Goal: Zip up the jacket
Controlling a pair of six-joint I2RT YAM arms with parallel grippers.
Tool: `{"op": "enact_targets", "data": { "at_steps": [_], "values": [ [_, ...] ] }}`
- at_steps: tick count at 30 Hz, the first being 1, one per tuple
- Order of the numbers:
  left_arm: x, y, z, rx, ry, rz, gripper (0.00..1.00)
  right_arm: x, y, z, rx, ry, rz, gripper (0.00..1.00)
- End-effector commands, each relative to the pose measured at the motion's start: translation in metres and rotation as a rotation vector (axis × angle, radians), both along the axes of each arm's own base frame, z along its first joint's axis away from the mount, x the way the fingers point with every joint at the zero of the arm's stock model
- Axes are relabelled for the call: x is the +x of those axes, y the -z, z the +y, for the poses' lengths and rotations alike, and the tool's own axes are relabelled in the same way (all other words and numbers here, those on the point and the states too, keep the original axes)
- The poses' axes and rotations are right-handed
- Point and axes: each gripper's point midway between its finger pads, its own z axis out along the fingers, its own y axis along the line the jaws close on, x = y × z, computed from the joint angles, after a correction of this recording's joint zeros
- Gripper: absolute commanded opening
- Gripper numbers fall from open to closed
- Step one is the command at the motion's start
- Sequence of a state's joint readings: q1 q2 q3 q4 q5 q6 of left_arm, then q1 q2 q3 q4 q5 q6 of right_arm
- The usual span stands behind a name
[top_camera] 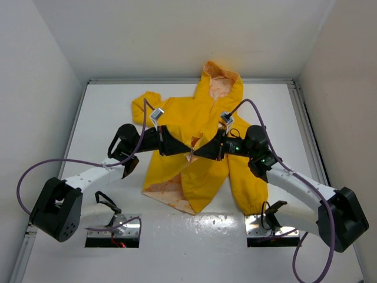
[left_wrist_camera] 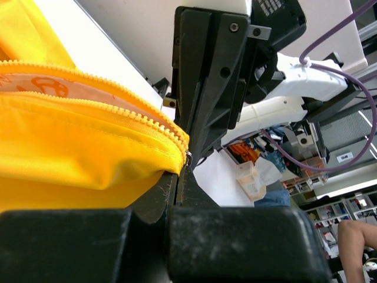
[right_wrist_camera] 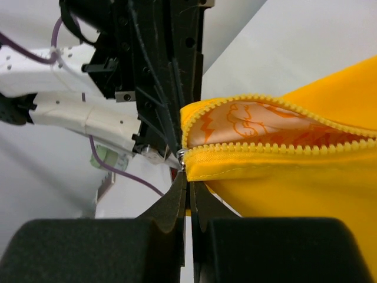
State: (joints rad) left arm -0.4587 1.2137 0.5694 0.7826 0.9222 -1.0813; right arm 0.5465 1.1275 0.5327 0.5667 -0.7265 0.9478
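Top external: one jacket [top_camera: 200, 109], two hands [top_camera: 184, 147] [top_camera: 198, 151].

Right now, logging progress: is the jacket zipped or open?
Open. On the jacket, both wrist views show zipper teeth apart, printed lining between them.

No legible text anywhere.
Fine print on small sticker [left_wrist_camera: 272, 6] atop black housing [left_wrist_camera: 280, 25], left wrist view, too blurred to read; orange marks on jacket [right_wrist_camera: 306, 194] lining [right_wrist_camera: 247, 127] just patterns, no letters.
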Motion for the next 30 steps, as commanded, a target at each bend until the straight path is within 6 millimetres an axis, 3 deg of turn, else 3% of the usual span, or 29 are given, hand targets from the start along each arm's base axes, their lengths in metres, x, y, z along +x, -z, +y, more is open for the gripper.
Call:
{"op": "enact_targets", "data": {
  "at_steps": [1,10,30],
  "values": [
    [-0.001,-0.027,-0.005,-0.047,0.022,-0.104,0.0,-0.02,-0.028,0.013,0.025,-0.16,-0.195,0.0],
    [-0.007,-0.038,-0.004,-0.07,0.043,-0.131,0.0,-0.029,-0.011,0.014,-0.062,-0.229,-0.161,0.0],
    [-0.014,-0.067,-0.001,-0.169,0.051,-0.149,0.0,-0.049,0.0,0.016,-0.116,-0.334,-0.134,0.0]
  ]
}}
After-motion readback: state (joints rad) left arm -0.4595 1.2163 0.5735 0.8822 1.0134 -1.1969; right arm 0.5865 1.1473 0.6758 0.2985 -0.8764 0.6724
